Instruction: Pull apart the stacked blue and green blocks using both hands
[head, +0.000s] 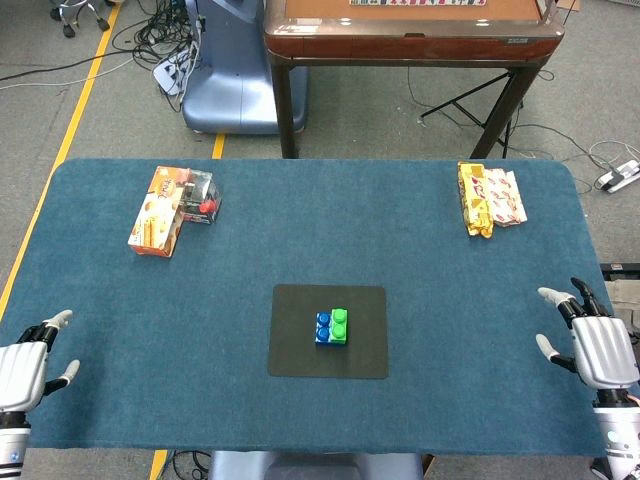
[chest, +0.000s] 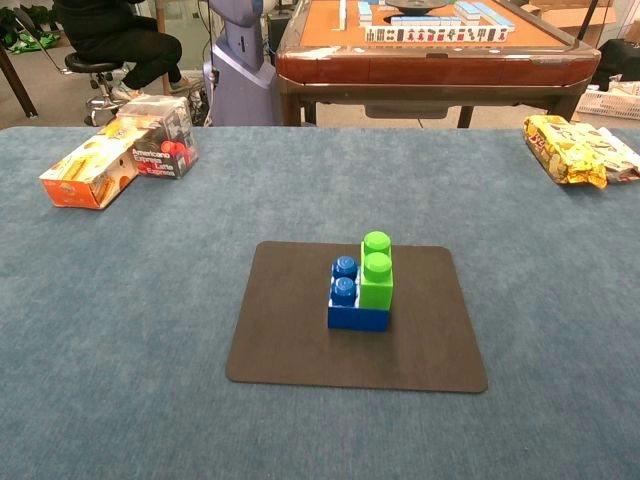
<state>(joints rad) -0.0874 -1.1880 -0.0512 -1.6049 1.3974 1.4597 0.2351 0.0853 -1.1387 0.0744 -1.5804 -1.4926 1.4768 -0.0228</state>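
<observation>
A green block (chest: 376, 272) is stacked on the right half of a blue block (chest: 350, 303), standing on a dark square mat (chest: 300, 340) in the middle of the table. In the head view the same green block (head: 340, 324) and blue block (head: 324, 328) sit on the mat (head: 300, 340). My left hand (head: 28, 368) hovers over the near left table edge, fingers apart, holding nothing. My right hand (head: 592, 342) is at the near right edge, fingers spread and empty. Both hands are far from the blocks and out of the chest view.
An orange box (head: 158, 212) and a clear packet (head: 200, 197) lie at the far left. Yellow snack packs (head: 486, 198) lie at the far right. A brown mahjong table (head: 410, 30) stands beyond the far edge.
</observation>
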